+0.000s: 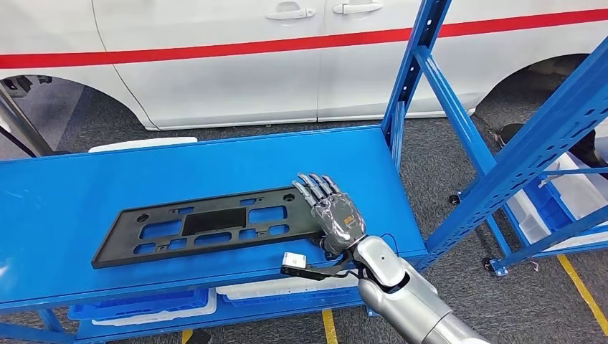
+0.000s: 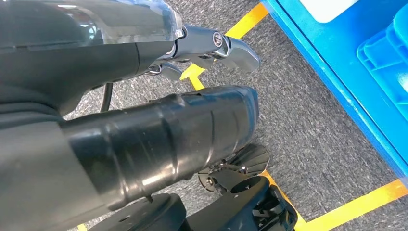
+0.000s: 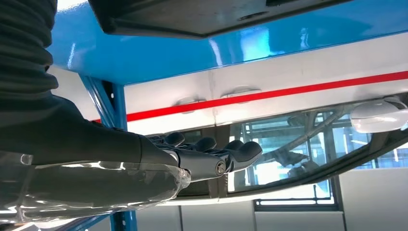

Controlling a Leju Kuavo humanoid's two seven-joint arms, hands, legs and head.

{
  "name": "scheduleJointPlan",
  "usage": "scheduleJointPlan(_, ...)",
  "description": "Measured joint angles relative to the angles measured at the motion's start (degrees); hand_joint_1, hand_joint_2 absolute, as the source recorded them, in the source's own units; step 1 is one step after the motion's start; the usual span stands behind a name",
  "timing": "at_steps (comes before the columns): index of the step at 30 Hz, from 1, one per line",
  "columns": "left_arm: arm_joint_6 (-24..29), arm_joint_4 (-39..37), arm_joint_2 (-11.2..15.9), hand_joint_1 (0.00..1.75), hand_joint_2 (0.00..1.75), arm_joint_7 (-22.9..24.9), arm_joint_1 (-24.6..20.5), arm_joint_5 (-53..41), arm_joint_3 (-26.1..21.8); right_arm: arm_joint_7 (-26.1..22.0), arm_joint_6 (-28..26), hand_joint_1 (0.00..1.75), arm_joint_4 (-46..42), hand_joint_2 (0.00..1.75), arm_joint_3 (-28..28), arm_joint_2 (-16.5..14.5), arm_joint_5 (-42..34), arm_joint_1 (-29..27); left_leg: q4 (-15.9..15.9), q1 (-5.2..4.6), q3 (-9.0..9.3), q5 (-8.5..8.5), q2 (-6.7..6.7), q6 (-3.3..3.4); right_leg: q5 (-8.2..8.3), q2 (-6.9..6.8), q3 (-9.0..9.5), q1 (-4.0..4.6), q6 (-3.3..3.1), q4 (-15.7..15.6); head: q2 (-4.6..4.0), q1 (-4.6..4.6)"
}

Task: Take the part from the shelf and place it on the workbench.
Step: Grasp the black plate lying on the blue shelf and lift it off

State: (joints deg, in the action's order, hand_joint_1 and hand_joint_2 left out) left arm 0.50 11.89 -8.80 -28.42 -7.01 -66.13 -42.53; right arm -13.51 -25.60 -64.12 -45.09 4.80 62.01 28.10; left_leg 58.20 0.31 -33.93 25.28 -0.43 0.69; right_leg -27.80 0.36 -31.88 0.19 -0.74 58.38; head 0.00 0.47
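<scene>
Unlabelled black part (image 1: 208, 226) on blue workbench (image 1: 64, 193)

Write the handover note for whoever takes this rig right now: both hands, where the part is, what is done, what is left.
Right hand: open, fingers extended flat at the right end of the black part; whether it touches it cannot be told.
Left hand: hanging over the grey floor, holding nothing.
Part: lying flat on the blue shelf, near its front edge.
Done: reach to the part.
Left: grasp it, lift it off and set it on the workbench.
</scene>
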Motion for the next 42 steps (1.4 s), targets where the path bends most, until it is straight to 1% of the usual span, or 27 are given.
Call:
scheduleJointPlan(3, -0.2, 0.0, 0.0, 0.0, 0.0, 0.4, -0.3, -0.4, 0.3, -0.4, -0.3, 0.0, 1.7, 1.75, -0.1, -1.0, 1.6, 0.7, 0.0, 0.0, 0.0, 0.0, 0.0, 0.0, 0.0, 0.01, -0.01, 0.0, 0.0, 0.0, 0.0, 0.0)
scheduleJointPlan(8, -0.6, 0.0, 0.0, 0.0, 0.0, 0.7, -0.7, -0.7, 1.0, -0.1, -0.3, 0.0, 5.8, 1.75, -1.2, -3.6, 3.6, 2.7, 0.0, 0.0, 0.01, -0.02, 0.0, -0.02, 0.0, 0.0, -0.03, 0.0, 0.0, 0.0, 0.0, 0.0)
scheduleJointPlan(18, -0.8, 0.0, -0.1, 0.0, 0.0, 1.2, -1.3, -1.3, 1.6, -1.1, 0.0, 0.0, 13.0, 1.75, -3.3, -8.4, 3.3, 5.3, 0.0, 0.0, 0.01, -0.02, 0.01, -0.03, 0.0, 0.01, -0.04, 0.0, -0.01, 0.1, 0.0, 0.01)
scheduleJointPlan(23, -0.8, 0.0, -0.2, 0.0, 0.0, 1.3, -1.4, -1.3, 1.8, -1.2, 0.3, 0.0, 16.1, 1.75, -4.3, -10.0, 3.0, 6.6, 0.0, 0.0, 0.02, -0.02, 0.01, -0.03, 0.0, 0.03, -0.04, 0.0, -0.01, 0.1, 0.0, 0.01)
scheduleJointPlan(27, -0.8, 0.0, -0.3, 0.0, 0.0, 1.3, -1.4, -1.3, 1.8, -1.0, -0.2, 0.0, 18.4, 1.75, -4.7, -10.6, 2.5, 7.5, 0.0, 0.0, 0.08, -0.02, 0.04, -0.03, 0.0, 0.04, 0.0, 0.0, 0.0, 0.0, 0.0, 0.01)
scheduleJointPlan(35, -0.7, 0.0, -0.3, 0.0, 0.0, 1.3, -1.4, -1.0, 1.8, 0.2, -1.7, 0.0, 20.8, 1.75, -5.0, -10.9, 3.0, 8.4, 0.0, 0.0, 0.2, -0.02, 0.03, -0.03, 0.0, 0.03, 0.13, 0.0, 0.0, 0.0, 0.0, 0.01)
scheduleJointPlan(42, -0.6, 0.0, -0.3, 0.0, 0.0, 1.3, -1.4, -0.2, 1.8, 6.0, -7.1, 0.0, 22.5, 1.75, -5.0, -10.7, 9.0, 8.8, 0.0, 0.0, 0.22, -0.02, 0.03, -0.03, 0.0, 0.03, 0.14, 0.0, 0.0, 0.1, 0.0, 0.01)
